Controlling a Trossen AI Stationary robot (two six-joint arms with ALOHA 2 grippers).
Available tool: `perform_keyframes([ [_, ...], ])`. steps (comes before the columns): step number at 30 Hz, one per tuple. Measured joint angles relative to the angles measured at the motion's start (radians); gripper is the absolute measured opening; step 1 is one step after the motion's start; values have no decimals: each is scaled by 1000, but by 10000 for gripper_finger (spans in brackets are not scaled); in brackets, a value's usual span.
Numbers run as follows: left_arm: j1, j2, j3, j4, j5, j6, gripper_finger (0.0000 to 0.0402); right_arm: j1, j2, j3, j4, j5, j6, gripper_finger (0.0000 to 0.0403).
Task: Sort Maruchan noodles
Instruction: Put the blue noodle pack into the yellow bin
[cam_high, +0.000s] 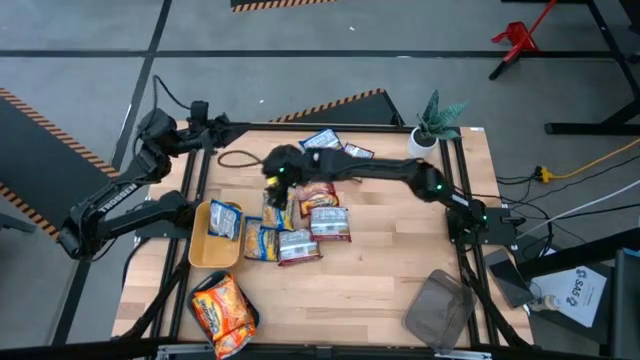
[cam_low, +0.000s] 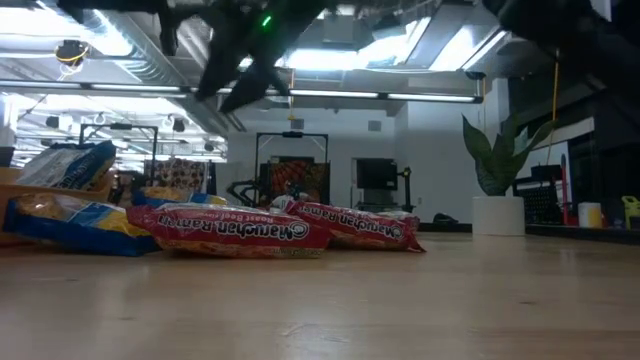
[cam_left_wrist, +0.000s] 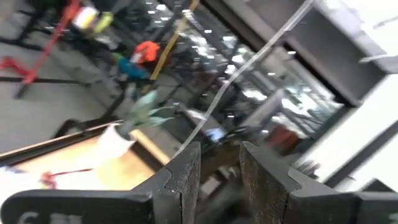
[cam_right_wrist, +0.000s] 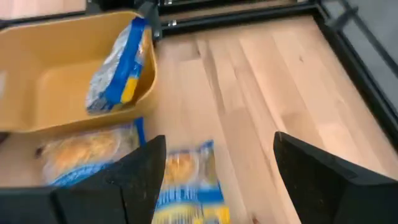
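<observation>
Bare wooden table (cam_high: 400, 270) front-right, noodle packets (cam_high: 300, 225) clustered centre, yellow tray (cam_high: 205, 250) left edge

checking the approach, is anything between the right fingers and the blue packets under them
Nothing visible. The right gripper hangs open above the blue packets beside the yellow tray, with only bare air between its fingers and the packets. One blue packet already leans inside the tray.

Both arms are dark, almost black, built of jointed segments. The left arm (cam_high: 110, 200) carries white lettering. The right arm (cam_high: 400, 175) shows small green lights behind its hand.
</observation>
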Motion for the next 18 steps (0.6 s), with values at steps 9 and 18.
perform_keyframes([
  [9, -21, 193, 0, -163, -18, 10, 110, -45, -57, -9, -459, 82, 31, 280],
  [18, 11, 484, 1, -19, -99, 26, 110, -285, -95, -7, -513, 52, 69, 280],
])
